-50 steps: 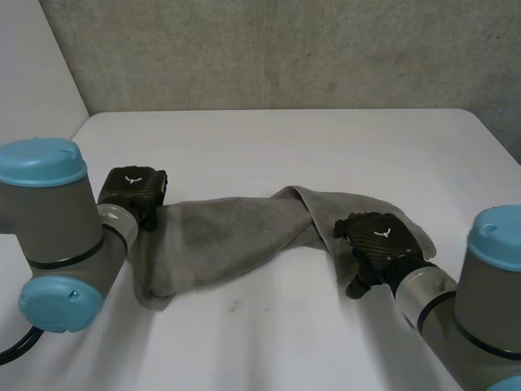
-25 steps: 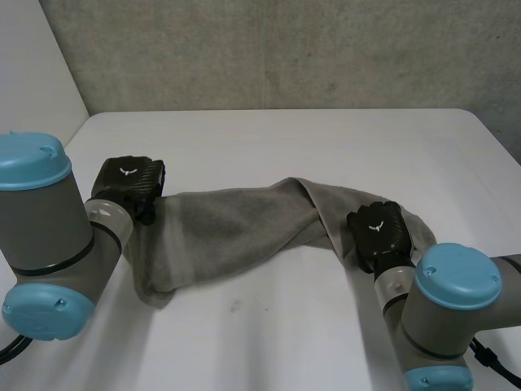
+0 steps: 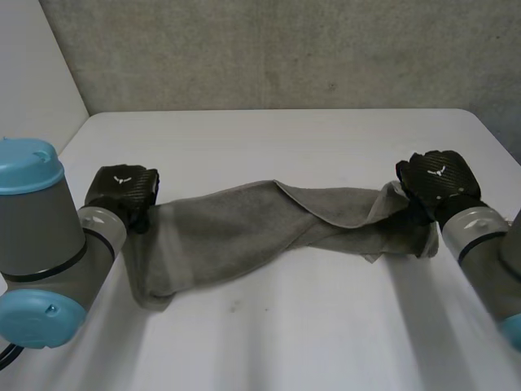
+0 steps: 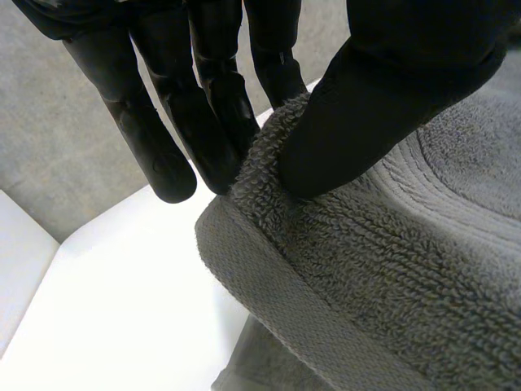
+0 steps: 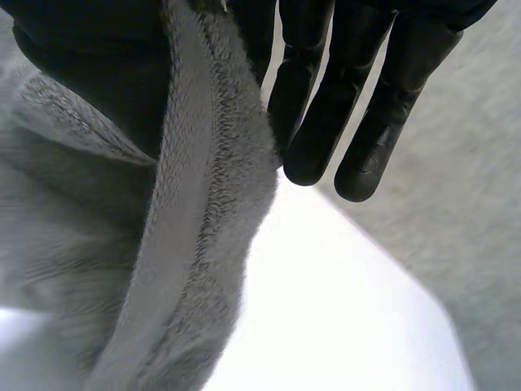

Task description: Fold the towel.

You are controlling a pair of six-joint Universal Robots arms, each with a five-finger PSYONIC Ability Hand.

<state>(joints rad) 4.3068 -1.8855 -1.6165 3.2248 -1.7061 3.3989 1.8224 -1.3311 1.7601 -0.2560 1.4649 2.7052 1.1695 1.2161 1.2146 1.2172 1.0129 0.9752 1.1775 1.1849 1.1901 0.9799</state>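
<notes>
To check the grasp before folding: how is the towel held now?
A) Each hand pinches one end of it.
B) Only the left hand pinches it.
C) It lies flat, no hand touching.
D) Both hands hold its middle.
A: the left hand and the right hand each pinch an end of the towel between thumb and fingers.

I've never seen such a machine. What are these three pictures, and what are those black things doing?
It is a robot with two arms, each ending in a black hand. The wide picture looks down from between the arms onto a white table. The left hand and right hand each pinch one end of a grey towel, which lies twisted between them. The close-ups come from cameras on each wrist: both show a thumb and fingers pinching the towel's hemmed edge.
</notes>
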